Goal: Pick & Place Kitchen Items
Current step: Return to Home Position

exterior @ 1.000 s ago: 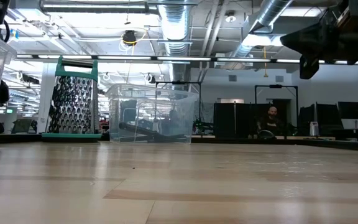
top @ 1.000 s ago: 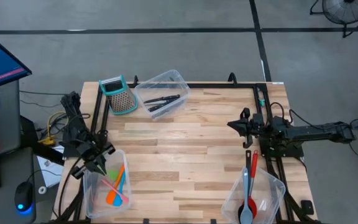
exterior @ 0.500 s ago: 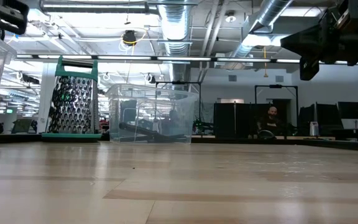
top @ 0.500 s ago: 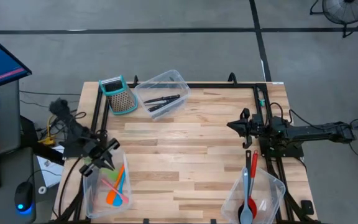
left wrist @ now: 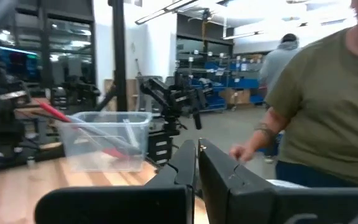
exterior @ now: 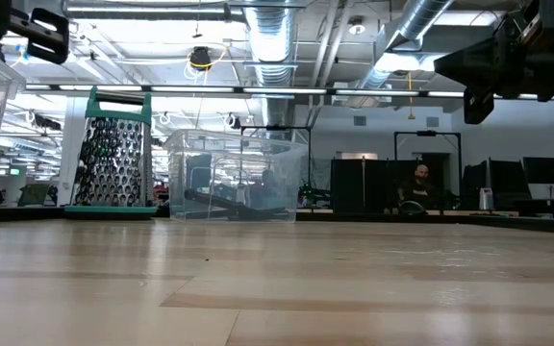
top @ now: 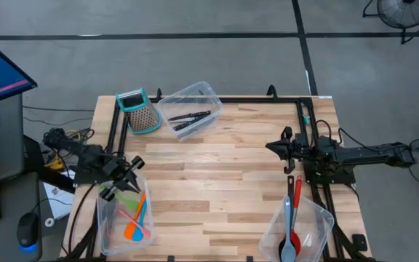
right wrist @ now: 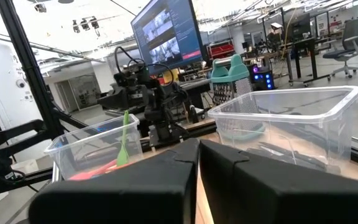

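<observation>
My left gripper [top: 128, 180] [left wrist: 197, 163] is shut and empty. It hovers over the far rim of the near-left clear tub [top: 106, 231]. Green, pink, blue and orange spatulas [top: 135, 215] lie in that tub. My right gripper [top: 271, 145] [right wrist: 198, 148] is shut and empty, and waits above the table's right side. A red spoon [top: 295, 211] and a grey spoon [top: 287, 225] lie in the near-right tub [top: 327, 218], with their handles leaning over its far rim. Black-handled knives [top: 190, 116] lie in the far tub [top: 213, 94].
A metal box grater with a teal top [top: 138, 110] stands at the far left beside the far tub. Bare wooden tabletop [top: 217, 175] lies between the three tubs. A person in an olive shirt [left wrist: 328, 106] stands beyond the table's right side in the left wrist view.
My left gripper has shifted a little toward the far rim of the near-left tub, staying high and pointing about level. The spatulas in the tub lie as before.
</observation>
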